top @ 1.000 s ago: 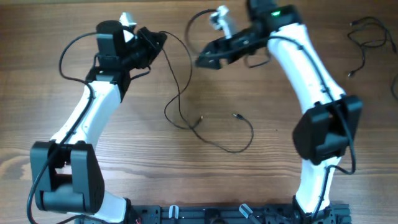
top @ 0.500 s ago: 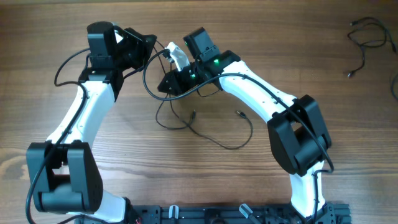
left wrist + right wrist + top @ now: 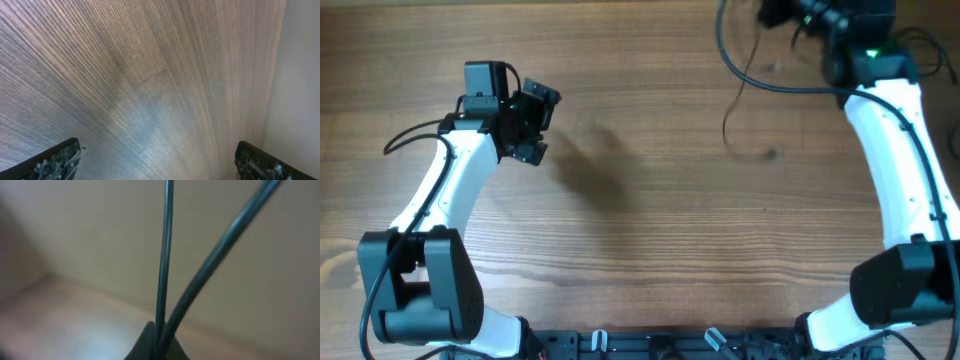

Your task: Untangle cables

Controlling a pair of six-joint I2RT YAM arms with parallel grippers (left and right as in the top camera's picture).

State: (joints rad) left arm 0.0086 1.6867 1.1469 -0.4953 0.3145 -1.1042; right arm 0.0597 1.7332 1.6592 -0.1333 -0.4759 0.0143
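Lifted off the table [image 3: 650,250], 2 cables [image 3: 164,255] sit pinched in right gripper [image 3: 156,342].

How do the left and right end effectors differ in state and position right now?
The left end effector is open and empty; the right end effector is shut on the cables. The left is over the table's left side; the right is at its far right edge. Both are black.

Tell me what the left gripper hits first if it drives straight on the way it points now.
Probably the bare wooden table. The left gripper, open, faces only wood in its wrist view, with a wall beyond the far edge. The cables hang well off that line. Depth is unclear.
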